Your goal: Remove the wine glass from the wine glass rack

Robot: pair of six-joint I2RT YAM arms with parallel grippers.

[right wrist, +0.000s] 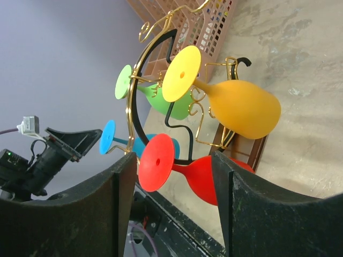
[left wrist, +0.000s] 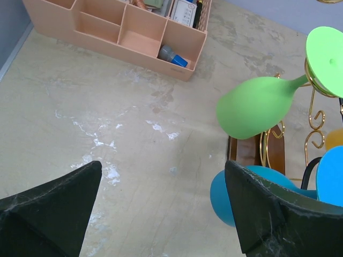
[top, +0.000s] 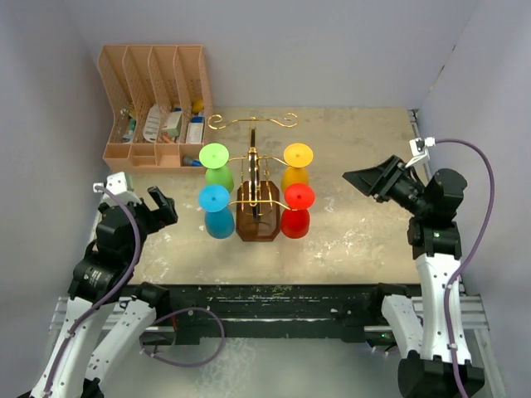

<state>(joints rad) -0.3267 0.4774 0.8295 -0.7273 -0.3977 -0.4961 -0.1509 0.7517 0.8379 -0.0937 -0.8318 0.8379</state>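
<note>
Red wine glass [top: 296, 212] hangs bowl-down on the wine glass rack [top: 259, 222]; it looks like light, slick plastic, so pinch its bowl. Right tool [top: 358, 180] and left tool [top: 163, 207] both gape empty.

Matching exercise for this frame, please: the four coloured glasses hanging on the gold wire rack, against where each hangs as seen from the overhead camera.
Column 1
1. green wine glass
2. blue wine glass
3. yellow wine glass
4. red wine glass

Column 2 (position on the wine glass rack, near meaning toward the arm bases)
A. near right
B. far left
C. near left
D. far right

Pairs: 1-B, 2-C, 3-D, 4-A
</note>
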